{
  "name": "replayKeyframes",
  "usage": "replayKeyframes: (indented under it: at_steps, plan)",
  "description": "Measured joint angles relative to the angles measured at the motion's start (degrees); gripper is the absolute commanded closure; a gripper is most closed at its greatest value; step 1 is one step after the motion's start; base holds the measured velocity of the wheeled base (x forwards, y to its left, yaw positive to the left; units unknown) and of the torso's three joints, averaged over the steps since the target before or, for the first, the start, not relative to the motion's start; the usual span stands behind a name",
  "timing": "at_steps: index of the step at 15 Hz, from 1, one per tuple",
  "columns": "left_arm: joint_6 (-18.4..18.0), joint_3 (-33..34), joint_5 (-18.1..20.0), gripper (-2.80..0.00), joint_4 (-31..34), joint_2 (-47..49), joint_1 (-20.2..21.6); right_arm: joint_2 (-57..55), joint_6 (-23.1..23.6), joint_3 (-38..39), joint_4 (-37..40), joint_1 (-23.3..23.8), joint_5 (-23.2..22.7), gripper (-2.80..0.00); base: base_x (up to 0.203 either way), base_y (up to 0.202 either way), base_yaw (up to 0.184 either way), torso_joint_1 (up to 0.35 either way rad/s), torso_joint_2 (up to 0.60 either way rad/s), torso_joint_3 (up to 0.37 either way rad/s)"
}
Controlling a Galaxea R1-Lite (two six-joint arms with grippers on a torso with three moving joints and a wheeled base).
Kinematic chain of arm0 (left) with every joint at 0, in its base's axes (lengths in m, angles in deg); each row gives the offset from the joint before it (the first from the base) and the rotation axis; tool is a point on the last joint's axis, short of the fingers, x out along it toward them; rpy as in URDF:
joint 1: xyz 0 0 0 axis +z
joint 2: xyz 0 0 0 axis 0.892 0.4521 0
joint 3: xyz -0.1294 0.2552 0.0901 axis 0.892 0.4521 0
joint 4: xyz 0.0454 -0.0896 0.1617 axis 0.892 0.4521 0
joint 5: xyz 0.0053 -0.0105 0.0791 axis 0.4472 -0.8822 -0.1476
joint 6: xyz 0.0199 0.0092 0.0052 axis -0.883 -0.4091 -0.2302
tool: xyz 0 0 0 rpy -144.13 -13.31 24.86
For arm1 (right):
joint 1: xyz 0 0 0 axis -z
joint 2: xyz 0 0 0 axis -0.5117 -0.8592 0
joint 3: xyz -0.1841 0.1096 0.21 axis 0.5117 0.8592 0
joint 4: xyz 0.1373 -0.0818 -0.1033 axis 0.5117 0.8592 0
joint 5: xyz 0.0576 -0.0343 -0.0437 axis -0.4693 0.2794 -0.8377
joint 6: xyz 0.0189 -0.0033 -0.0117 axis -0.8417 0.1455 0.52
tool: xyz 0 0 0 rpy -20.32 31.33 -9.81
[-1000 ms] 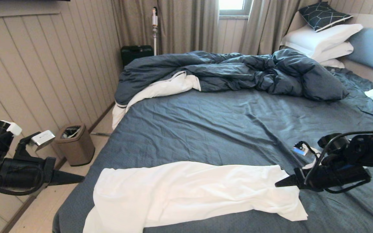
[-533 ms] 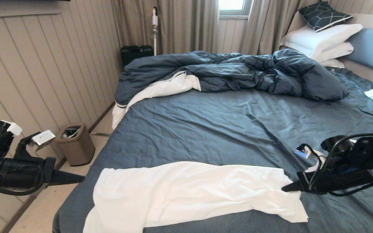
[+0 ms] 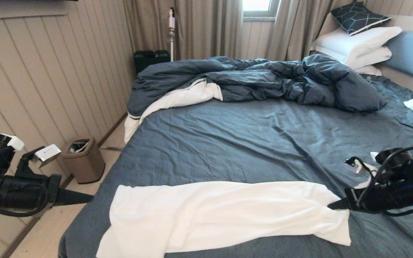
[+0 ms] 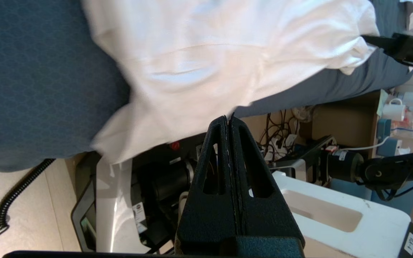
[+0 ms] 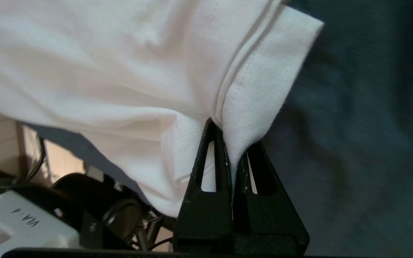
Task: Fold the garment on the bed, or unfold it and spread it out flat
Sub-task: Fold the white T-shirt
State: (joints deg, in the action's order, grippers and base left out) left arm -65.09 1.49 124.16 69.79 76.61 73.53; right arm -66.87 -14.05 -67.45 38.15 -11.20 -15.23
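A white garment (image 3: 221, 215) lies stretched lengthwise along the near edge of the bed (image 3: 256, 143), one corner hanging over the front. My right gripper (image 3: 330, 206) is at the garment's right end, shut on its hemmed edge (image 5: 242, 107); white cloth is pinched between the black fingers (image 5: 212, 168). My left gripper (image 3: 91, 197) hovers off the bed's left side, above the floor, shut on nothing. In the left wrist view the left gripper's tips (image 4: 228, 120) point toward the garment (image 4: 210, 61) but stay clear of it.
A rumpled dark duvet (image 3: 256, 80) is heaped across the far half of the bed. White pillows (image 3: 357, 44) are stacked against the headboard (image 3: 412, 53) at the far right. A brown bin (image 3: 82, 159) stands on the floor beside the wall panelling.
My right gripper closed on the garment's right end and has moved right, dragging the cloth with it; the garment is shifted right. The left arm has stayed still.
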Motion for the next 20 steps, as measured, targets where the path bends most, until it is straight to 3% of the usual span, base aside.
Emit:
replayKeyframes:
  at_steps: [12, 17, 20]
  plan:
    - [0.0, 0.4, 0.0, 0.0, 0.1, -0.6, -0.2, -3.4, 4.4, -12.1, 7.1, 21.9, 3.8, 0.0, 0.0, 0.0, 0.0, 0.0, 0.0, 0.0]
    - [0.0, 0.5, 0.4, 0.0, 0.1, -0.6, -0.3, -6.7, 4.6, -16.8, 7.7, 26.3, 4.5, 0.0, 0.0, 0.0, 0.0, 0.0, 0.0, 0.0]
    - [0.0, 0.5, 0.4, 0.0, 0.1, -0.6, -0.2, -7.3, 4.9, -20.3, 12.1, 27.4, 4.6, 0.0, 0.0, 0.0, 0.0, 0.0, 0.0, 0.0]
